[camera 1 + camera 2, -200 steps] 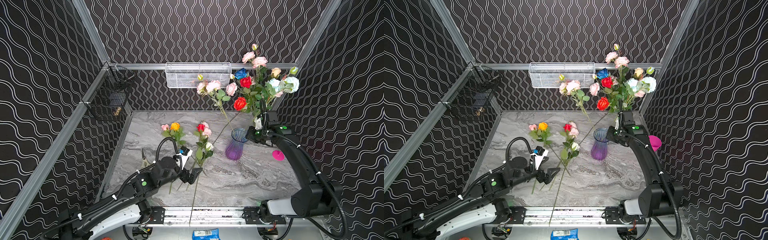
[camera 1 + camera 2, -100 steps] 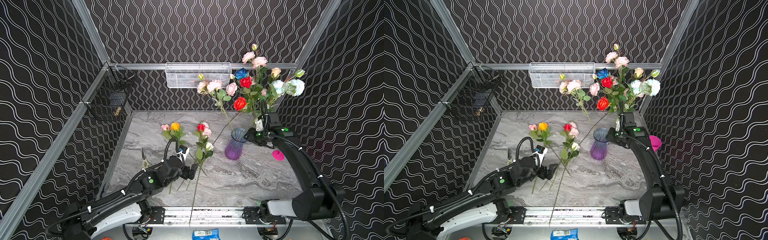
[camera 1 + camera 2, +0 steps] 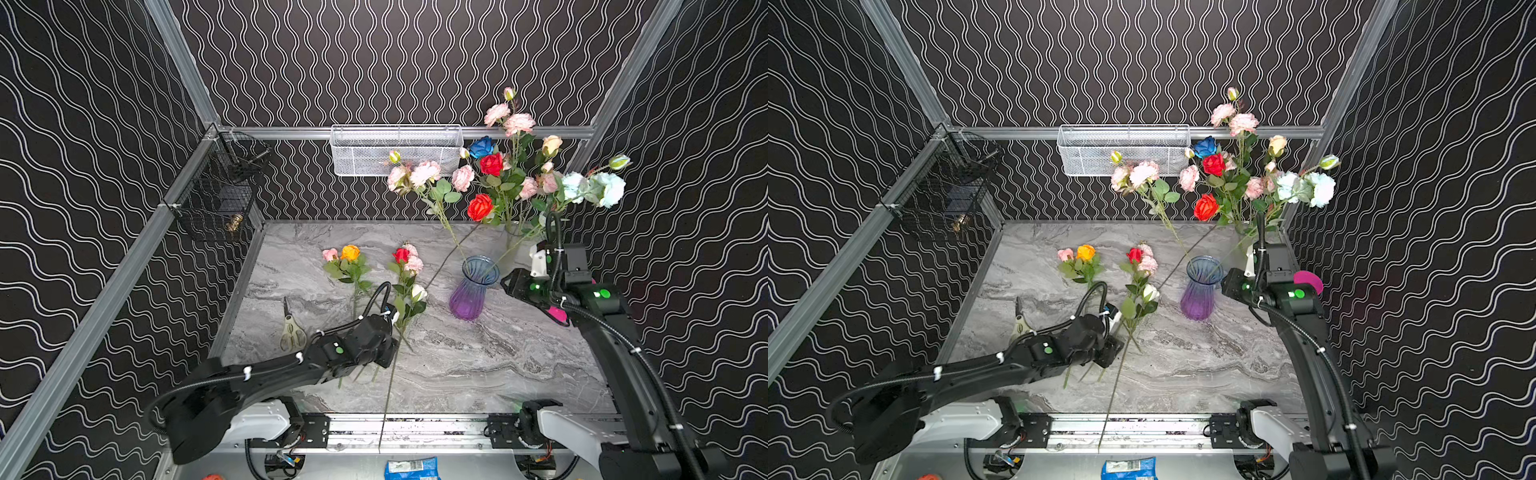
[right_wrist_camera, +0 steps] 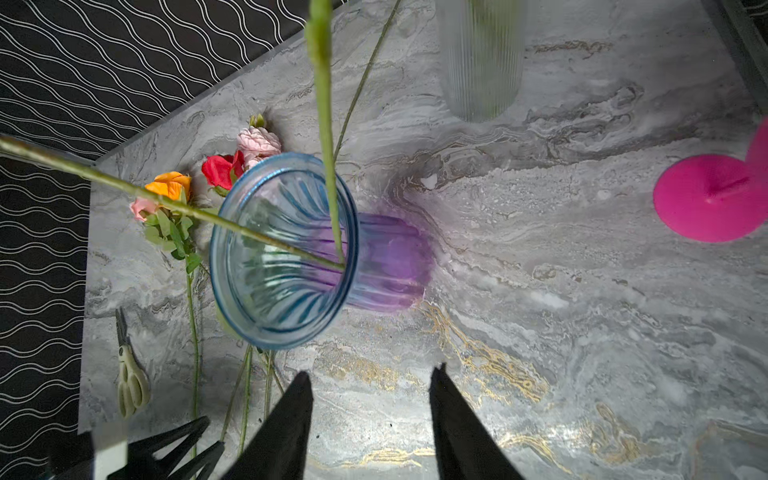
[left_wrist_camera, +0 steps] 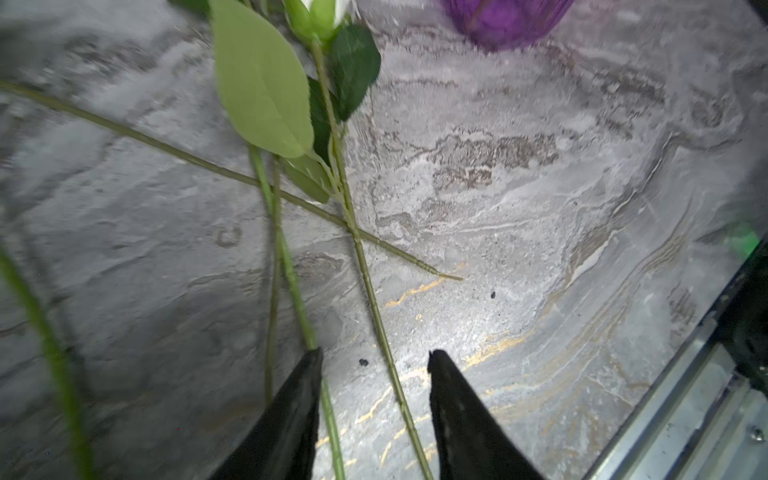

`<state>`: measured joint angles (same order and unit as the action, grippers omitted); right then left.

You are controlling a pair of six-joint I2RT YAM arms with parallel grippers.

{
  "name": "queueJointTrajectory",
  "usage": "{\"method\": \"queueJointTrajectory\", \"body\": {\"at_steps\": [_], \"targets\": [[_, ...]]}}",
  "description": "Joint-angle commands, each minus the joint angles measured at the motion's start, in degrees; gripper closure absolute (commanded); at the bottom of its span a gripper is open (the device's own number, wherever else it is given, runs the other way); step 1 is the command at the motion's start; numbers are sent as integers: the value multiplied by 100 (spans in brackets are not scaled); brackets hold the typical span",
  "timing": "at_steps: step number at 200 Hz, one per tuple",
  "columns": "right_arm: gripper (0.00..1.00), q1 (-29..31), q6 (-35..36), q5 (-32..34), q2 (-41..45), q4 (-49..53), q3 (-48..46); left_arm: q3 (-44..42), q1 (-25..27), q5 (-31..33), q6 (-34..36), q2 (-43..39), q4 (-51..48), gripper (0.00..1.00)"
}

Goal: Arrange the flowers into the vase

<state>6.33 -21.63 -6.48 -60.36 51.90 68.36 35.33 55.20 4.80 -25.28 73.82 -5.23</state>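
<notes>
The left tool [image 5: 374,353], low at bottom centre, stands spread astride one stem [image 5: 366,278] lying on the surface [image 5: 540,208], probably lining up a pinch. The right tool [image 4: 370,372], spread and empty, hovers beside the vase [image 4: 390,266], which holds two leaning stems [image 4: 328,166]. More flowers [image 3: 409,266] lie centre-frame.

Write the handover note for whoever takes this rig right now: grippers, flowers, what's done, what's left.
Left gripper: open, low over the table, with its jaws astride loose stems and not clamped.
Right gripper: open and empty, next to the blue-purple vase without touching it.
Done: two stems stand in that vase, the pink spray and the pale-blue blooms.
Left: the orange-and-pink stem, red-and-pink spray and white bud lie on the table. More flowers stand in a clear vase at the back right.
</notes>
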Motion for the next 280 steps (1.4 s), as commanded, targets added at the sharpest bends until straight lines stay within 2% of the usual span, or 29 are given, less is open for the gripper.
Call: {"method": "queueJointTrajectory", "body": {"at_steps": [1,24,59,79,112,138,185,210,225,250,280], "targets": [[52,8,-52,84,242,91,-145,167,8,-390,114,458,487,53],[53,9,-43,53,433,153,-189,357,7,-258,158,1060,564,53],[55,8,-79,-419,699,21,-359,664,4,95,199,1894,644,56],[57,9,-78,-925,737,27,-313,754,7,387,124,2247,560,70],[61,9,-95,-1192,903,34,-213,694,8,251,58,2252,701,90],[61,8,-216,-1502,1052,-83,-140,749,4,284,105,1746,365,100],[63,13,-351,-1743,1277,-305,169,673,8,304,37,71,-201,100],[63,16,-348,-2281,1448,-779,255,643,8,46,95,-922,-408,100],[61,17,-470,-2605,1645,-1307,168,525,8,-280,278,-1671,-245,100],[52,24,-792,-3138,1986,-2365,-107,319,8,-718,452,-2725,383,100],[49,106,-1211,-3468,2128,-3394,-482,210,8,-1381,515,-2976,1503,100]]}}
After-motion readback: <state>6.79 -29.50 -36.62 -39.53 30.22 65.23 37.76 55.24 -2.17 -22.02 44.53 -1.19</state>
